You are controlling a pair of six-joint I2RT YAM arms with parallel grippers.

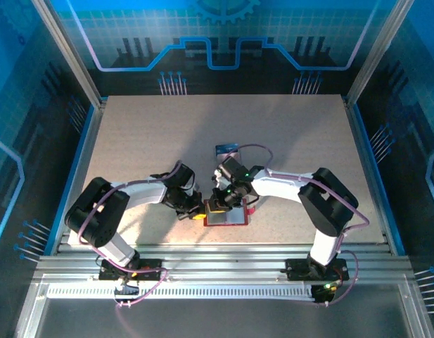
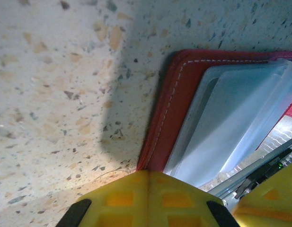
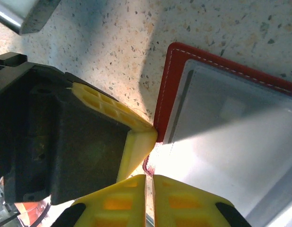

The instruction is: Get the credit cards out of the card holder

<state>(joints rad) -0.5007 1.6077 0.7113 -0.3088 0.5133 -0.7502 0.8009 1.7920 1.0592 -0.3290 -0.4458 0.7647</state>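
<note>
The red card holder lies open near the table's front edge, its pale grey pockets facing up. My left gripper is shut, and its yellow tips press against the holder's stitched left rim. My right gripper hovers over the same left edge with only a thin slit between its fingers. The curled red edge runs into that slit. One blue and silvery box stands on the table behind the holder. The dark cards are out of sight.
The metal rail of the arm mounts runs just in front of the holder. Speckled tabletop stretches to the left, right and back. Both grippers crowd together at the holder's left edge, and the left fingers sit beside the right ones.
</note>
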